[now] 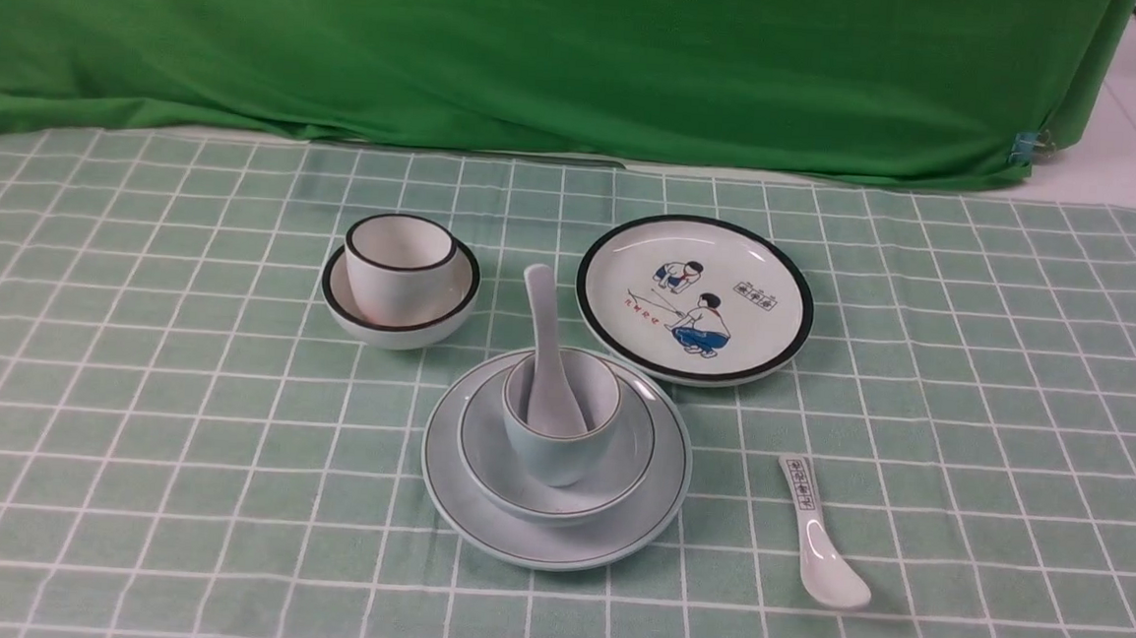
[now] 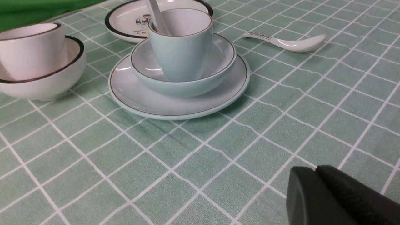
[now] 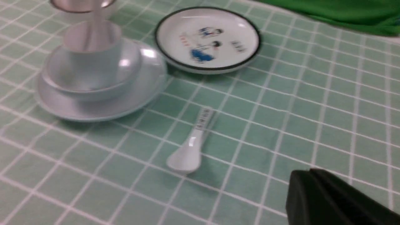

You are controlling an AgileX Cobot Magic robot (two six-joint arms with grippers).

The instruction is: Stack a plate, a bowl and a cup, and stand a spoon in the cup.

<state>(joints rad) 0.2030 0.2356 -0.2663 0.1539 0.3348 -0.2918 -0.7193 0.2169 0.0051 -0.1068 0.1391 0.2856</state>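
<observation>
The pale blue plate lies at the middle of the checked cloth. The bowl sits on it and the cup stands in the bowl. The plain white spoon stands in the cup, handle leaning up and away. The same stack shows in the left wrist view as plate, bowl, cup and spoon. My left gripper is shut and empty, low over the cloth away from the stack. My right gripper is shut and empty too. Neither gripper shows in the front view.
A black-rimmed cup sits in a black-rimmed bowl at the back left. A black-rimmed plate with cartoon children lies at the back right. A white spoon with printed characters lies right of the stack. A green curtain hangs behind.
</observation>
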